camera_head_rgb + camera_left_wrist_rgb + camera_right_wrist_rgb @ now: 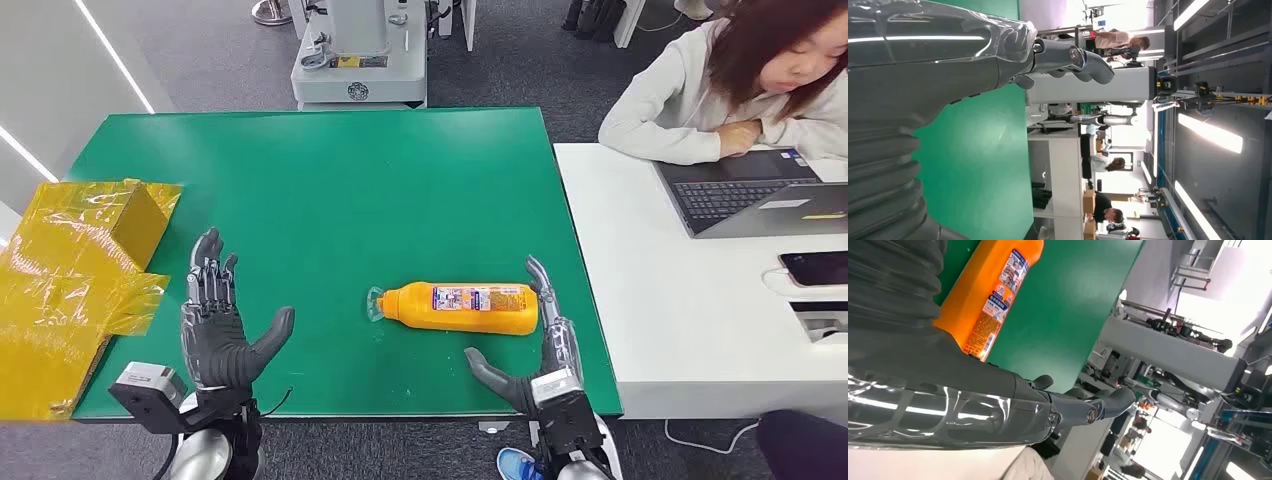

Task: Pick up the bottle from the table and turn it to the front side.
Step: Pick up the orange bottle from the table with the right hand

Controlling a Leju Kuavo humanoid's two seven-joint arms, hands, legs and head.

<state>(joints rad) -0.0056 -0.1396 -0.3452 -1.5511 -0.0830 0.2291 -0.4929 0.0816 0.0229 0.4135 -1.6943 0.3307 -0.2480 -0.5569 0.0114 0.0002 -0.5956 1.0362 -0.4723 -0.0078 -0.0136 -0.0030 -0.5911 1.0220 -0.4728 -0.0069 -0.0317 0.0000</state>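
An orange bottle (465, 306) with a clear cap and a printed label lies on its side on the green table (330, 190), cap pointing left. My right hand (540, 350) stands open just right of the bottle's base, fingers stretched along its end and thumb spread below it, holding nothing. The right wrist view shows the bottle (993, 295) close beside that hand (1013, 395). My left hand (218, 325) is open over the table's front left, well apart from the bottle, palm forward with fingers pointing up. The left wrist view shows its fingers (1073, 57) over the green top.
A yellow cellophane-wrapped box (75, 270) lies at the table's left edge. A white desk (680, 320) adjoins on the right with a laptop (760, 195) and a phone (815, 267); a person (740, 80) sits behind it. A grey machine base (360, 70) stands beyond the table.
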